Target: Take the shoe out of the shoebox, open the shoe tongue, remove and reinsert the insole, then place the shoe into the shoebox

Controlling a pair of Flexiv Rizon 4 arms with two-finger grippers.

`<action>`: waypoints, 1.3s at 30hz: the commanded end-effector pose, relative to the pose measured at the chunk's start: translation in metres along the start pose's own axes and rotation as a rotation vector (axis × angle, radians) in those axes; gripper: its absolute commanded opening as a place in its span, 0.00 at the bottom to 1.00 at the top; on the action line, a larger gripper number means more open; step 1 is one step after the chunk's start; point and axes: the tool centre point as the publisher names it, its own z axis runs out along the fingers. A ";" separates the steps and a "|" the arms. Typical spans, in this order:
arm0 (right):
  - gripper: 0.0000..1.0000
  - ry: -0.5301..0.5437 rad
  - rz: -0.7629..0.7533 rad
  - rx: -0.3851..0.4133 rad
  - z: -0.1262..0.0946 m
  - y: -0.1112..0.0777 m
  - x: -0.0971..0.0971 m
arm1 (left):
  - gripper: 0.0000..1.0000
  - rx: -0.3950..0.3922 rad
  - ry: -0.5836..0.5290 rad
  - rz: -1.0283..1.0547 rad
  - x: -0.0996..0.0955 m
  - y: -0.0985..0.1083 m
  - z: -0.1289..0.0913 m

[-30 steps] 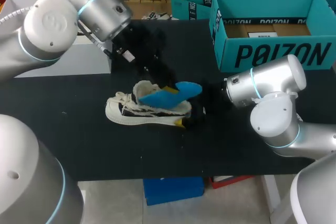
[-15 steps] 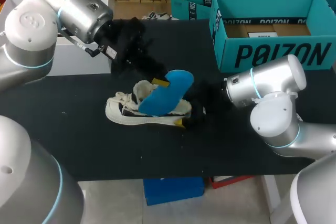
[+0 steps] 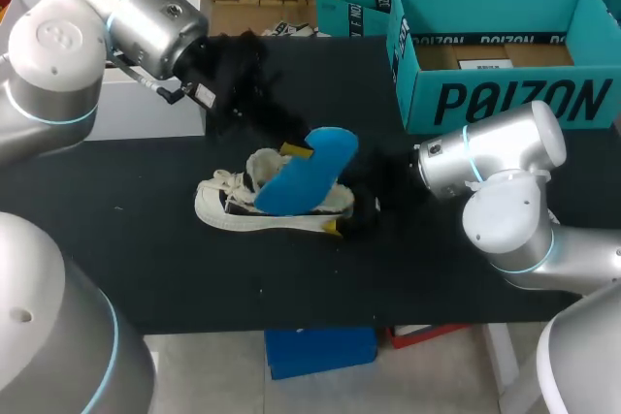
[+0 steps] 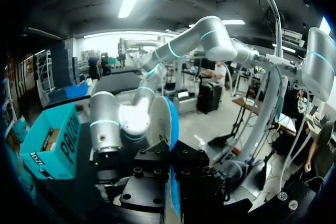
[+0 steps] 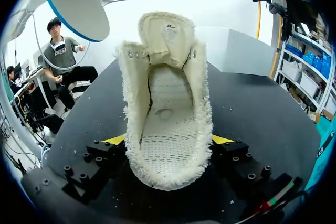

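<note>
Sneaker: the cream fleece-lined sneaker [image 3: 254,208] is lying on its sole in the middle of the black table top [image 3: 146,239], with the toe pointing left and the heel right.
Tongue: the padded cream tongue [image 5: 167,35] is standing pulled back from the opening, so in the right wrist view we are looking at a slant onto the bare mesh footbed.
Insole: the blue oval foam insole [image 3: 309,174] is hanging tilted just above the sneaker's opening, its far right end highest. Its pale underside [image 5: 73,3] is facing our right wrist camera. We cannot tell whether its low end is touching the sneaker.
Left gripper: our left gripper [image 4: 171,161] is reaching in from the far left and pinching the insole edge-on between its 2 fingers, with only a narrow gap between them.
Right gripper: our right gripper [image 5: 168,141] is clamping the sneaker's heel from the right. Its 2 yellow tips are spread wide and pressing on opposite sides of the heel.
Shoebox: the teal cardboard shoebox [image 3: 505,99] is standing open at the far right of the table, well apart from the sneaker.
</note>
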 end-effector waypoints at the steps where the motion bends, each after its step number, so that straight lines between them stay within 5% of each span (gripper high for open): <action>1: 0.00 -0.001 0.001 0.001 0.003 -0.004 0.000 | 0.00 0.110 -0.029 -0.024 0.002 0.002 0.000; 7: 0.00 -0.001 0.001 0.001 0.003 -0.004 0.000 | 0.00 0.180 -0.074 -0.081 0.001 -0.003 -0.003; 19: 0.00 -0.001 0.001 0.001 0.003 -0.004 0.000 | 0.00 0.471 -0.143 -0.217 0.004 -0.034 -0.025; 39: 0.00 -0.001 0.001 0.001 0.003 -0.004 0.000 | 0.00 0.618 -0.145 -0.197 0.020 -0.084 -0.039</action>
